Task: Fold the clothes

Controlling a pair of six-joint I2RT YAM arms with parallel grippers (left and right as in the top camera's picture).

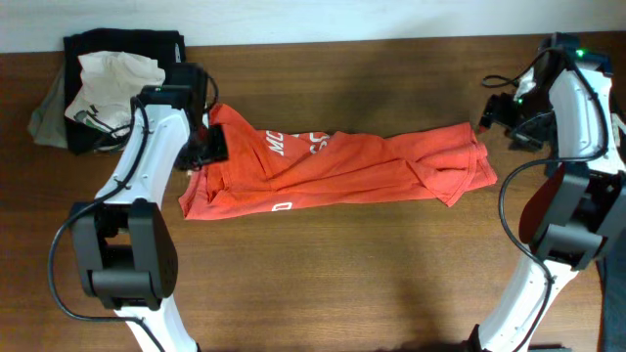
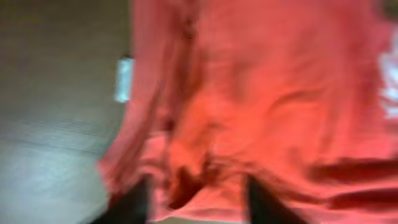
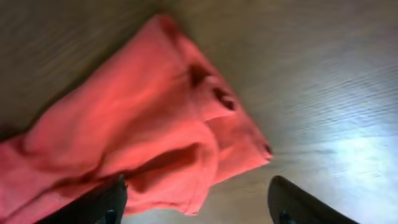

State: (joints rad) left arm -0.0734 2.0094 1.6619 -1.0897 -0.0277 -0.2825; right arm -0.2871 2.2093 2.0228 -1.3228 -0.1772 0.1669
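The red-orange T-shirt [image 1: 342, 166] lies on the wooden table [image 1: 342, 274], folded into a long band from left to right, with white lettering [image 1: 293, 145] near its left end. My left gripper [image 1: 203, 147] is at the shirt's left end. In the blurred left wrist view its fingers [image 2: 199, 205] stand apart with bunched shirt fabric [image 2: 261, 93] between them, and a white neck label [image 2: 124, 79] shows at the shirt's edge. My right gripper [image 1: 494, 115] is open and empty just beyond the shirt's right end [image 3: 137, 124]. Its fingers [image 3: 199, 202] are wide apart beside the cloth edge.
A pile of black and white clothes [image 1: 117, 78] lies at the back left corner, with a grey-green cloth [image 1: 44, 117] beside it. The arm bases stand at the front left [image 1: 122, 254] and front right [image 1: 567, 225].
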